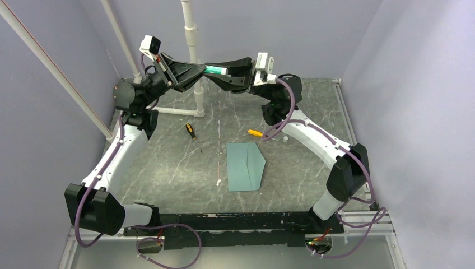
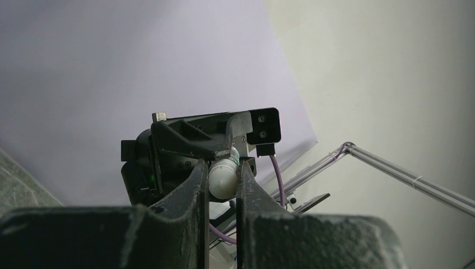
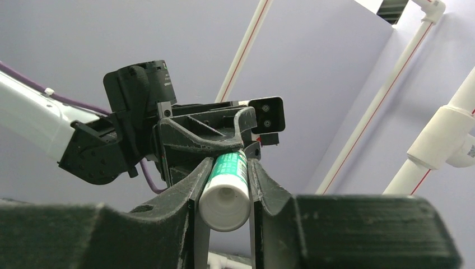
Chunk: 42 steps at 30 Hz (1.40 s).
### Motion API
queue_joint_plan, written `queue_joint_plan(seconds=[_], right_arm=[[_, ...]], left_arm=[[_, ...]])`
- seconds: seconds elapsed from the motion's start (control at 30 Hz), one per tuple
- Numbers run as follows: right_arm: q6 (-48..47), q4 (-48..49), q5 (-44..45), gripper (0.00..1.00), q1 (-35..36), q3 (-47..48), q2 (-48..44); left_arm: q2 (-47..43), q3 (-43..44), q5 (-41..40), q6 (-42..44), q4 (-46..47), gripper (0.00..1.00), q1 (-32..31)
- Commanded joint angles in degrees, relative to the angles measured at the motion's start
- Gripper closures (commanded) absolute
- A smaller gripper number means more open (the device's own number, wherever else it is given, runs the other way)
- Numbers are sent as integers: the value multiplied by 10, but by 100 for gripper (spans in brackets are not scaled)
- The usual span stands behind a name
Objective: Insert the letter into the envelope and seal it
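plain teal blue-grey envelope (image 1: 243, 167) lies flat, its tapering flap spread open toward the right.

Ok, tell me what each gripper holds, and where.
Both clamp one glue stick in mid-air: left gripper on its white end, right gripper on the green-labelled body.

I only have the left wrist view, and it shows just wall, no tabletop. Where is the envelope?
Observer: The envelope lies flat on the table, slightly toward the right arm, flap pointing that way.
Operator: What's the white thing in my left gripper?
Observer: One end of a green-labelled tube; the right gripper grips its capped end.
Operator: Anything beside the envelope?
Observer: A screwdriver, apart from it, toward the left arm.
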Motion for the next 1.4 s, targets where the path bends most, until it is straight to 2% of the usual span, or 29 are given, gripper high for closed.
queue_joint_plan(seconds=[0.0,0.07,0.1,0.2,0.27,0.37,0.43,0.57,0.67,0.77,0.83,1.0,1.13,1.27,1.37], right_arm=[[3,15,4,99,0,23,-7],[0,12,7,100,0,19,-10],[-2,10,9,100,0,15,-11],[-7,0,24,100,1,-3,-20],[-12,-16,39,100,0,-14,-30],[-18,-66,79,100,-1,-28,-53],[-10,-127,124,100,-2,-30,-69],[47,-315,282,100,-11,-19,-98],[95,-468,392,100,-25,-23,-114],[96,-632,446,100,-33,-36,-116],[92,-666,466,100,-30,-87,-132],[70,-700,513,100,13,-227,-176],[81,-699,537,100,49,-322,-205],[105,-678,523,100,69,-387,-215],[105,-643,502,100,83,-415,-205]], left_arm=[[-9,-4,6,8,13,98,0],[-8,-4,6,7,14,97,1],[-8,-5,7,7,13,91,1],[-9,-6,8,13,8,54,1],[-15,-14,9,30,-2,36,1],[-36,-33,8,70,-38,22,4],[-51,-44,20,109,-82,18,8],[-93,-47,45,260,-262,19,10],[-122,-37,9,408,-449,30,10],[-124,-35,-23,481,-575,35,10],[-105,-36,-25,511,-612,38,6],[-21,-47,-64,570,-629,48,-57],[75,-71,-92,577,-576,55,-108],[165,-78,-90,573,-520,61,-136],[220,-61,-91,590,-524,67,-150]])
